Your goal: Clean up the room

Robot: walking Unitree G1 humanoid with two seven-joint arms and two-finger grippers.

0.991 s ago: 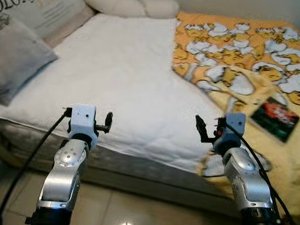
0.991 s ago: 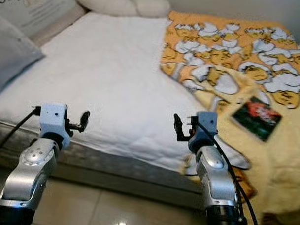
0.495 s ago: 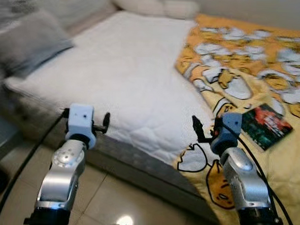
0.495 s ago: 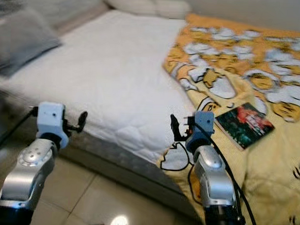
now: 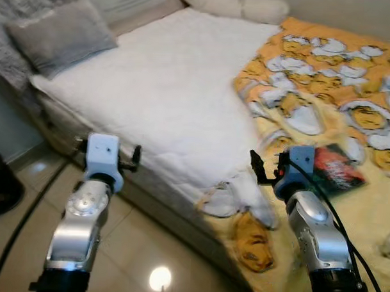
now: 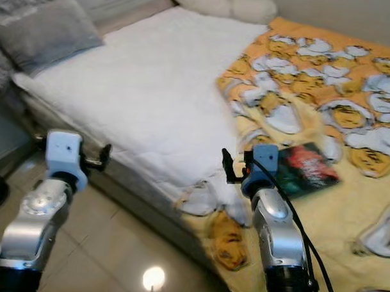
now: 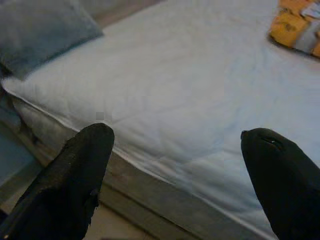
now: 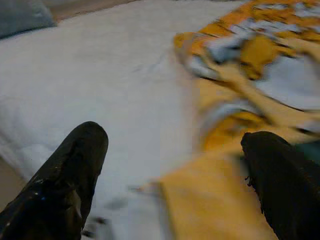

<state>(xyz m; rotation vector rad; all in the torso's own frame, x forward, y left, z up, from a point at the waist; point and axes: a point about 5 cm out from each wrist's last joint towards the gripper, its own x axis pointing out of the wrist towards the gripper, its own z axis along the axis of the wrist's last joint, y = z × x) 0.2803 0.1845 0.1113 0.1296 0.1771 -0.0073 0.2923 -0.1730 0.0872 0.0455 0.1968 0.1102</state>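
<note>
White quilted mattress cover [image 5: 164, 100], smooth and wide, over a grey mattress side [image 6: 139, 192]. Soft grey square cushion [image 5: 61, 34] lying at the head end, near the edge. Two plump cream pillows [image 5: 235, 4] side by side at the far end. Glossy beige floor tiles [image 5: 134, 246] below, with a bright lamp glint [image 5: 158, 279]. Dark round object [image 5: 0, 190] on the floor, too cropped to identify.

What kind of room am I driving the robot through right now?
Most likely a bedroom: a bed with a white quilted mattress, a grey pillow at its head, and a yellow cartoon-print blanket with a book lying on it.
</note>
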